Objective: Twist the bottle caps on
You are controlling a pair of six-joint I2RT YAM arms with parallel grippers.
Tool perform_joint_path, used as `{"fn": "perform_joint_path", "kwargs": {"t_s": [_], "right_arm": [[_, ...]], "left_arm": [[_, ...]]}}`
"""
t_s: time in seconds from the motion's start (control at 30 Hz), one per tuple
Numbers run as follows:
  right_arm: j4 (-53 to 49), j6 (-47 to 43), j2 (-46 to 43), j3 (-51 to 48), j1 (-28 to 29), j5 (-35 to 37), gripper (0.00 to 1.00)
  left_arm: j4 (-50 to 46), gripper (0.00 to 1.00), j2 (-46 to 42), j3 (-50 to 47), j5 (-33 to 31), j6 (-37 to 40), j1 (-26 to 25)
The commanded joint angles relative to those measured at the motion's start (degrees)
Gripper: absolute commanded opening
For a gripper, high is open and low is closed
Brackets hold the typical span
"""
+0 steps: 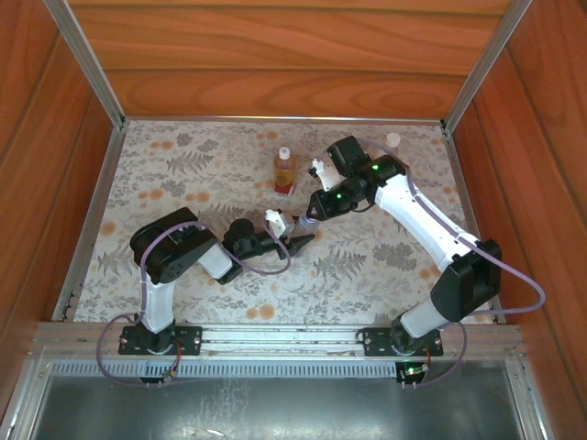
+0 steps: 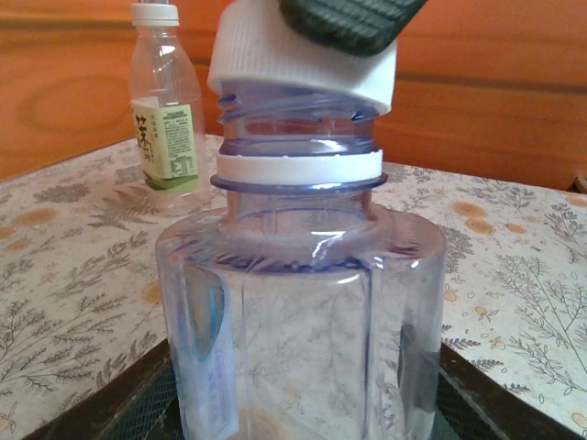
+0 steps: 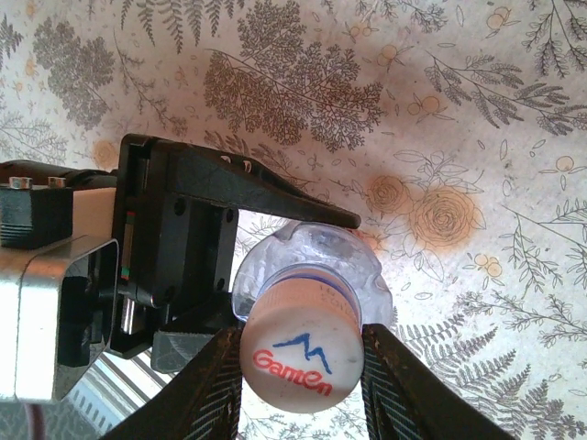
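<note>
**Item 1: bluish bottle** (image 2: 303, 312). Clear, with a white label on its side. It sits mid-table between my two arms and looks about upright. My left gripper (image 1: 295, 240) is clamped around its body, one finger on each side. I cannot tell whether its base rests on the floral table (image 1: 183, 183).

**Item 2: wide cap** (image 2: 275, 55). White and ribbed, with a red and blue logo on top. My right gripper (image 1: 308, 220) is part open around its rim from above. The cap sits on the bluish bottle's neck but is tilted, with its right side lower. The threads below it are exposed down to the white collar ring. I judge it not yet engaged, so it needs levelling first and then turning down.

**Item 3: amber bottle** (image 1: 285, 172). Red and yellow label. It stands upright just beyond the bluish bottle and touches neither arm. A pale cap (image 1: 284, 151) appears to be on it, but I cannot tell how tight it is.

**Item 4: green-label bottle** (image 2: 165, 110). It stands upright at the far right of the table, well apart from the others. A white cap (image 2: 154, 13) sits square on its neck.

**Status.** Two bottles appear to be capped. I judge the third to be in hand, with its screwing barely begun.
</note>
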Motion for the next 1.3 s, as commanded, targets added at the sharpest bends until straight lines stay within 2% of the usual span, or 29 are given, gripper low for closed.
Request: {"fn": "perform_joint_path", "kwargs": {"t_s": [0.0, 0.37, 0.77, 1.07, 1.27], "right_arm": [[-2.7, -1.7, 1.4, 2.1, 1.2, -0.4, 0.37], [-4.6, -2.0, 3.2, 3.4, 1.7, 1.0, 0.34], [-13.4, -2.3, 10.0, 10.3, 1.6, -0.3, 0.33], [-14.4, -2.2, 10.1, 11.6, 1.6, 1.0, 0.35], [-13.9, -1.8, 8.8, 11.6, 1.7, 1.6, 0.41]], "left_arm": [[-3.0, 0.57, 1.9, -0.3, 0.7, 0.6, -1.0], [-3.0, 0.57, 1.9, -0.4, 0.6, 0.6, -1.0], [-3.0, 0.57, 2.1, -0.3, 0.8, 0.9, -1.2], [-3.0, 0.57, 2.2, -0.2, 0.7, 0.9, -1.2], [-3.0, 0.57, 2.3, -0.1, 0.7, 0.9, -1.2]]}}
